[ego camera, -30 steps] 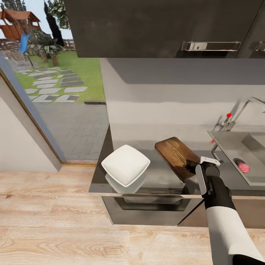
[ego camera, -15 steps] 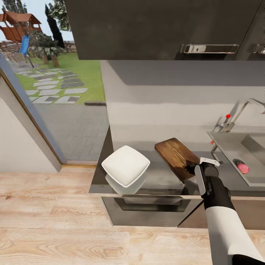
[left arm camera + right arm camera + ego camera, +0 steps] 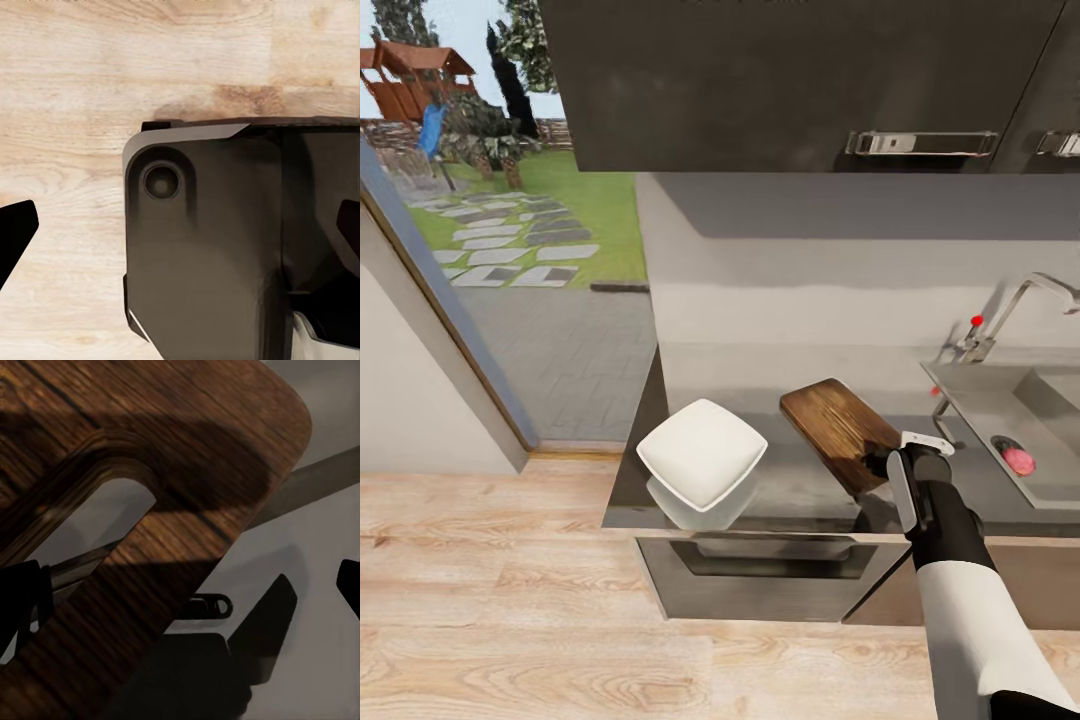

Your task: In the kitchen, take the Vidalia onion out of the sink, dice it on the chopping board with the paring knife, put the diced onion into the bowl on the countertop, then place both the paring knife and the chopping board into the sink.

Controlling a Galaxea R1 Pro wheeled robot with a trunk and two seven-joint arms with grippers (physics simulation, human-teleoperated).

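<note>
One right gripper (image 3: 882, 462) at chopping board (image 3: 838, 430) handle end on countertop (image 3: 800, 490), fingers spread wide; left gripper's (image 3: 180, 225) fingers apart above wooden floor (image 3: 75, 90).

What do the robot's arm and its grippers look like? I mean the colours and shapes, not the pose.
In the head view, the right arm has a white forearm shell, then a black wrist section with a pale grey strip along it. The right gripper is black with a small white bracket at its top. In the wrist views, the fingertips appear as dark, flat, pointed shapes.
</note>
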